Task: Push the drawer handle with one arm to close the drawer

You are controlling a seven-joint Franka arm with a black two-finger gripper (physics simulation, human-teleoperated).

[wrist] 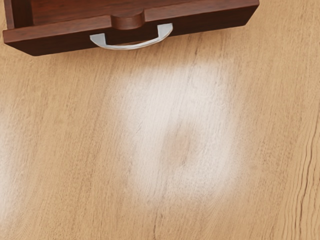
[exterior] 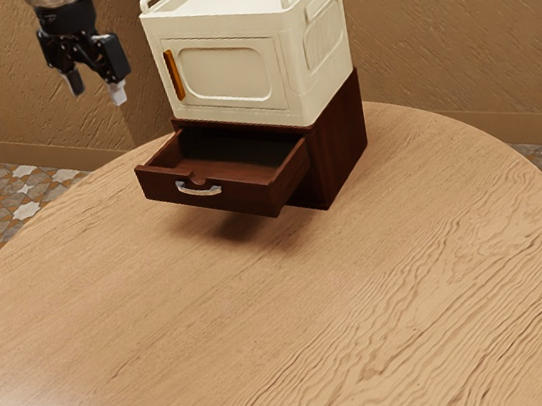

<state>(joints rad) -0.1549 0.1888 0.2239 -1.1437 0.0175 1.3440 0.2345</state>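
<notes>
In the exterior view my gripper (exterior: 97,89) hangs high at the upper left, open, its two fingertips apart with nothing between them. Below it and toward the exterior view's right, the dark brown drawer (exterior: 240,199) stands pulled out of its wooden cabinet (exterior: 340,143). A curved silver handle (exterior: 201,191) is fixed to the drawer's front, apart from the gripper. The wrist view looks down on the drawer's front panel (wrist: 215,21) and the silver handle (wrist: 131,46), with bare tabletop beside them. The inside of the drawer is partly in shadow.
A cream box (exterior: 232,72) with an orange door handle (exterior: 174,75) and top rails rests on the wooden cabinet, above the drawer. The round wooden table (exterior: 299,330) extends around the cabinet, its curved edge toward the exterior view's right. A textured wall (exterior: 458,25) rises behind.
</notes>
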